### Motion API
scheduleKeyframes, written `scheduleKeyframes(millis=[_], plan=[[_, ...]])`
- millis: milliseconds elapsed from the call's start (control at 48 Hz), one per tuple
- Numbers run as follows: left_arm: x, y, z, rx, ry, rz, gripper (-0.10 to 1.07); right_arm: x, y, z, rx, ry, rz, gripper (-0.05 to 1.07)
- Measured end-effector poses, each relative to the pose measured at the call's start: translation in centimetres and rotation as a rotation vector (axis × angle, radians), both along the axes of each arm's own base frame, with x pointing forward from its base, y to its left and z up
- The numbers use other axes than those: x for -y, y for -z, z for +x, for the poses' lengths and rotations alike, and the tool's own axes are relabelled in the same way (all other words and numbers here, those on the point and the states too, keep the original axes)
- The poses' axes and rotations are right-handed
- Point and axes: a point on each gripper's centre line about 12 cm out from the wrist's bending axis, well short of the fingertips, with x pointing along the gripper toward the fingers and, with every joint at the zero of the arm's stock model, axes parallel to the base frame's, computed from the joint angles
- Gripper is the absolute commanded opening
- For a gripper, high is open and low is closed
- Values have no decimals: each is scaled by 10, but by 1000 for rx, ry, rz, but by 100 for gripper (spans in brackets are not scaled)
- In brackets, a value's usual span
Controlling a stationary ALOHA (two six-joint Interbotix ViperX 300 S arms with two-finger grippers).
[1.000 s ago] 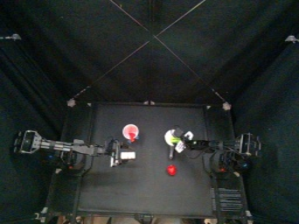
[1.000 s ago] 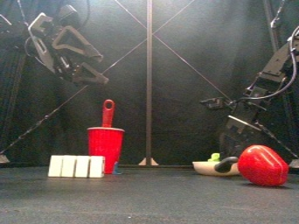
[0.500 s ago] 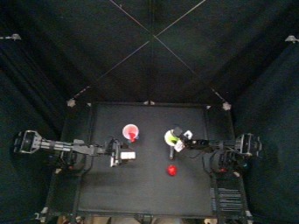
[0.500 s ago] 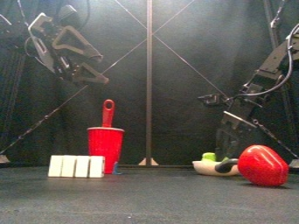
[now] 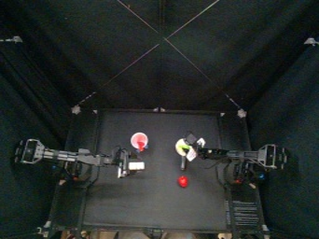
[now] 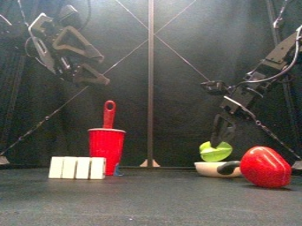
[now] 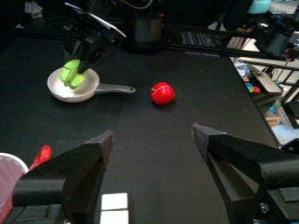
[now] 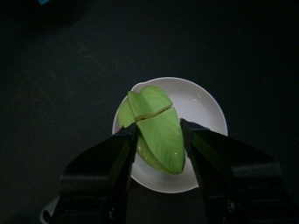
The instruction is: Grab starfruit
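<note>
The right end effector (image 8: 155, 171) pinches the starfruit (image 8: 153, 129) between its jaws, just above the white bowl (image 8: 205, 109) at the frame's centre. The smooth fruit could slip and drop back if the hold is shallow. The left end effector (image 7: 152, 149) hangs spread, well apart.

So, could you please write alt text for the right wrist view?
The right gripper holds a ribbed yellow-green starfruit between its two black jaws, above a round white dish on the black table.
</note>
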Motion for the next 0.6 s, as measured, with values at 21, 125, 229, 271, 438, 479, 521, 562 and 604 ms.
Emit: scheduleKeyframes(millis=[21,125,229,271,438,479,521,562,604], plan=[[0,0,0,0,0,0,104,0,0,0,1,0,-1,79],[0,1,0,-2,2,0,104,0,-1,0,4,-2,-1,79],[0,1,0,-3,0,0,104,0,-1,0,4,-2,-1,79],[0,1,0,-2,0,0,104,0,-1,0,3,-1,0,79],[0,1,0,-2,0,0,104,-1,-2,1,6,-2,-1,79],[0,0,0,0,0,0,104,-1,-1,0,3,-4,0,79],[0,1,-1,-3,0,0,104,-2,-1,1,3,-6,0,79],[0,0,0,0,0,0,104,-3,-1,1,5,-10,0,79],[0,0,0,0,1,1,104,-4,-2,2,8,-12,-1,79]])
